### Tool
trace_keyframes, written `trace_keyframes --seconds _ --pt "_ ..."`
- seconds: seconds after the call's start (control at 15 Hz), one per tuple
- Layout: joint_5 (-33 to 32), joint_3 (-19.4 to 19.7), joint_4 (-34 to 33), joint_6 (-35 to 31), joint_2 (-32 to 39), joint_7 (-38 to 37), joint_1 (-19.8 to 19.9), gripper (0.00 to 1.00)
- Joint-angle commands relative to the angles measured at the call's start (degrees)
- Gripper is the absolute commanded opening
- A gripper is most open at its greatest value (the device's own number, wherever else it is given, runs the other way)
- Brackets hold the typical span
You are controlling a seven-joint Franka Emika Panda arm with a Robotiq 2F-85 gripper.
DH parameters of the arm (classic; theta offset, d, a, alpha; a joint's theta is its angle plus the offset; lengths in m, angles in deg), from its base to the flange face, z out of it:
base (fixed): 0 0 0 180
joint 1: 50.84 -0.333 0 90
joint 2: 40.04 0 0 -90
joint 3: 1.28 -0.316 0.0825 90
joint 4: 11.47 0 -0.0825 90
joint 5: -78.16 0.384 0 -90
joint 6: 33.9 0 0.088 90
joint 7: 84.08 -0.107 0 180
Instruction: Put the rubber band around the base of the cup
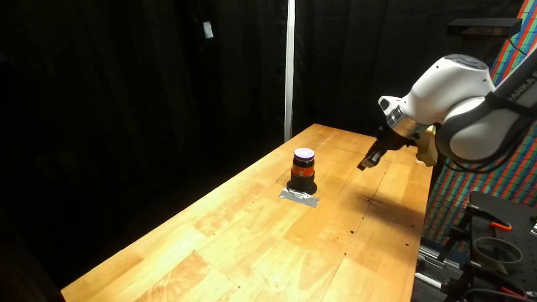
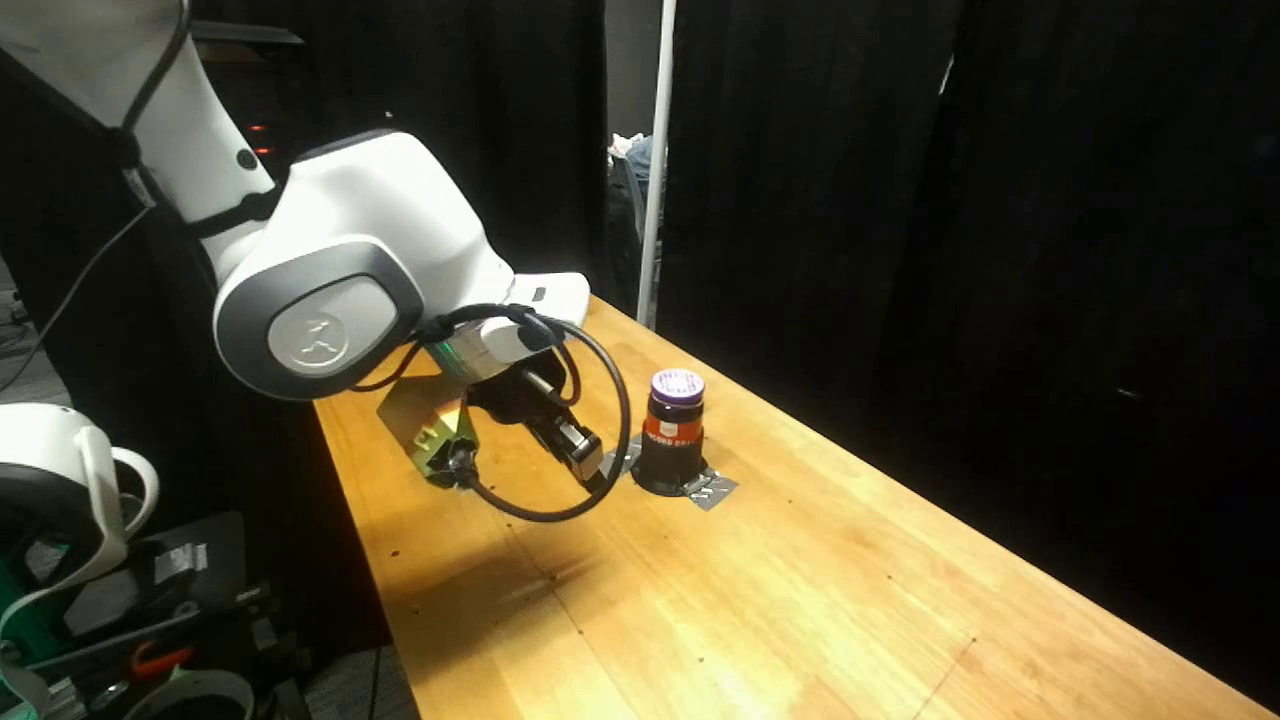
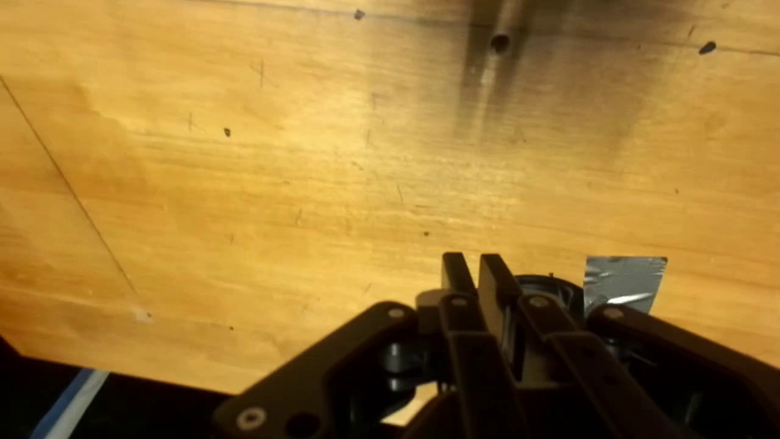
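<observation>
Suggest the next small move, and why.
I'd probably nudge the end effector sideways to uncover the cup in the wrist view: only some dark base peeks out there, and no rubber band can be made out in any view.

The white arm (image 1: 451, 90) comes in from the right edge in an exterior view, bent at its joints, with the forearm (image 1: 522, 86) sloping down toward the wrist (image 1: 405, 122). In both exterior views the end effector (image 3: 473, 262) hangs in the air, tilted, its tips pointing obliquely downward. Seen from the wrist, the two dark fingers (image 3: 458, 277) stand close together, roughly parallel, a narrow gap between their tips.
</observation>
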Motion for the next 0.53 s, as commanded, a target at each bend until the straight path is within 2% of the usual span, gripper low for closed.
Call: trace_keyframes --seconds 0.0,0.07,0.13,0.33,0.47 --pt "-1.8 10.4 -6.5 16.0 -1.6 1.6 -8.7 0.14" --pt "-3.0 13.2 -8.4 21.0 -2.1 0.5 -11.0 0.39" --pt "-4.1 16.2 -10.6 26.0 -1.9 -1.2 -13.8 0.39" --pt "-6.0 25.3 -17.9 39.5 -2.3 -3.8 -22.7 0.62" --pt "-5.2 31.2 -22.6 47.0 -1.5 -4.6 -28.6 0.76"
